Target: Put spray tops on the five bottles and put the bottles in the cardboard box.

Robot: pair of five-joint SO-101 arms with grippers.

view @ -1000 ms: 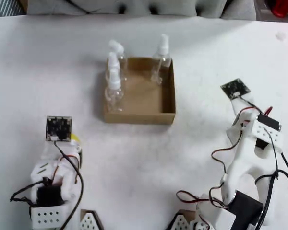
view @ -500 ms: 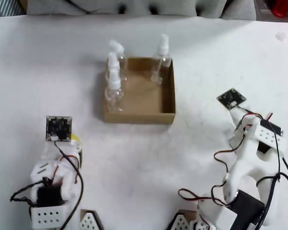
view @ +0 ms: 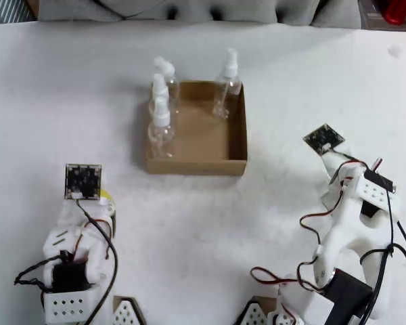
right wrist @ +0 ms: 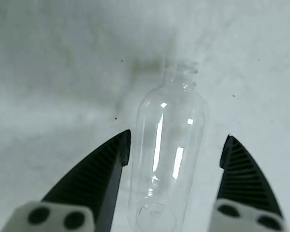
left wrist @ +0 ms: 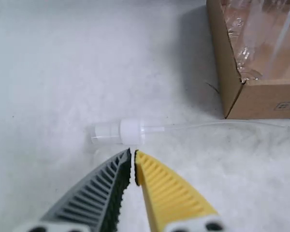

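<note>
**A:** How far along is it?

**B:** Nearest the arms, 1 bottle [right wrist: 169, 140] lies uncapped on the surface between the right fingers [right wrist: 99, 174], which are wide open and empty. The spray top [left wrist: 130, 131] lies loose just past the left fingers [left wrist: 111, 179], closed on nothing.

**A:** And the cardboard box [view: 196, 167]?

**B:** At frame centre in the high view, 4 capped bottles [view: 161, 128] seem to stand inside: 3 along its left wall, 1 in its upper right corner. I'd judge 4 of 5 done.
</note>
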